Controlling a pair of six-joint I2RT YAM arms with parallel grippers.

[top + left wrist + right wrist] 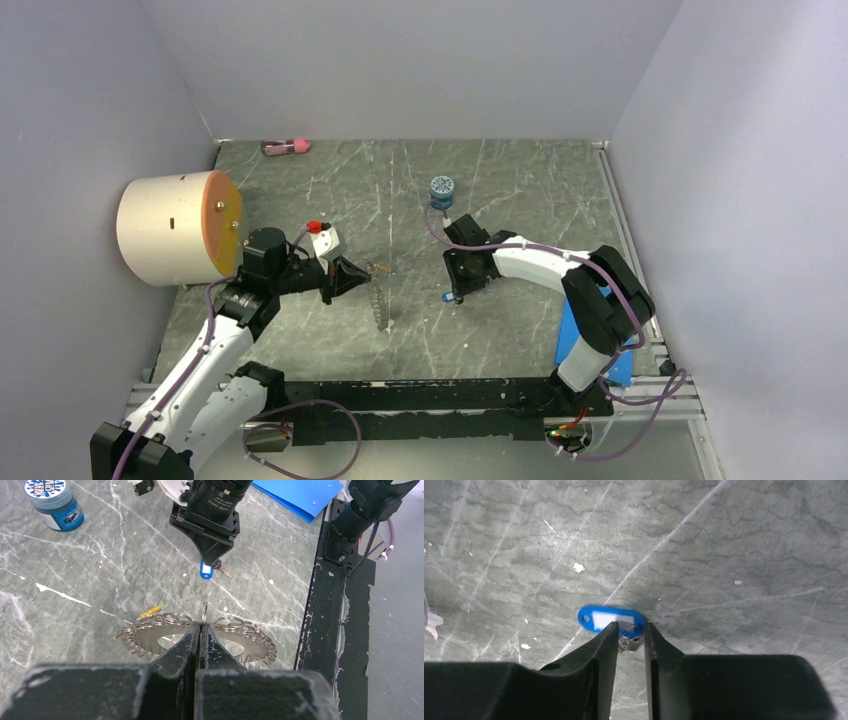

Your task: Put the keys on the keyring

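The keyring [240,626], a large greyish coiled metal loop, is held up well above the table in the top view [378,303]. My left gripper [201,625] is shut on its top rim and shows in the top view [345,278]. The yellow-headed key [151,612] is on the loop near its top rim. The blue-tagged key [611,618] is at my right gripper [630,625]. Its small ring and metal head sit between the fingers, which are a narrow gap apart and are still closing on it. The tag looks blurred. The right gripper [458,290] is to the right of the loop, apart from it.
A blue jar [442,187] stands behind the right gripper. A cream cylinder with an orange face [175,228] lies at the left. A pink item [285,147] is at the back wall. A blue folder [572,335] is at the right, and a black rail [420,395] runs along the near edge.
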